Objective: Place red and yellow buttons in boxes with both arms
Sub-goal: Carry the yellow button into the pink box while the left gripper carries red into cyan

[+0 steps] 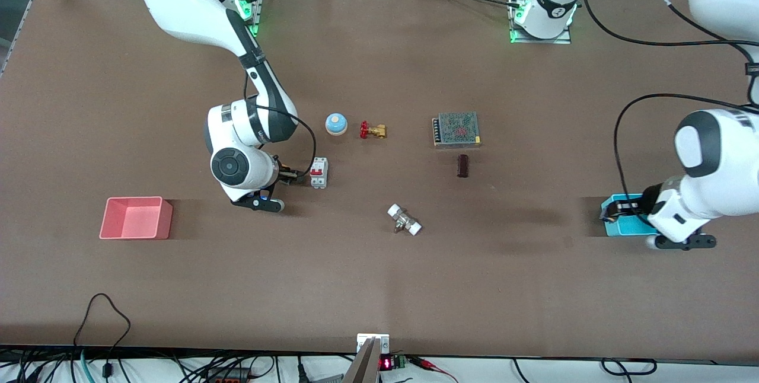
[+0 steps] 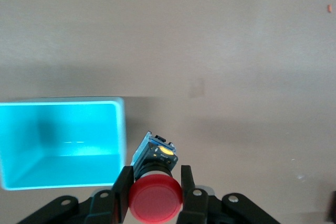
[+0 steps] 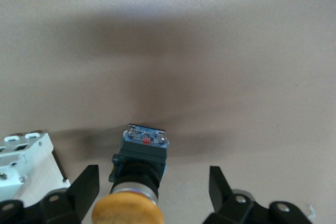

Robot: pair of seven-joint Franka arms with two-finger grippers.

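My left gripper [image 2: 156,182] is shut on the red button [image 2: 156,199], its black body pointing away. It hangs over the table just beside a wall of the cyan box [image 2: 63,145], which looks empty inside. In the front view this gripper [image 1: 614,210] is at the cyan box [image 1: 630,226], at the left arm's end. My right gripper [image 3: 153,187] is open, with the yellow button [image 3: 131,208] between its fingers [image 3: 86,186], nearer one of them. In the front view it [image 1: 289,175] is low beside a white circuit breaker [image 1: 318,172]. The pink box [image 1: 135,217] stands empty toward the right arm's end.
The circuit breaker [image 3: 23,163] lies close to the right gripper. A blue bell [image 1: 335,124], a brass valve [image 1: 372,130] and a mesh-topped power supply [image 1: 456,129] lie mid-table. A dark cylinder [image 1: 463,165] and a white-capped fitting [image 1: 404,219] lie nearer the camera.
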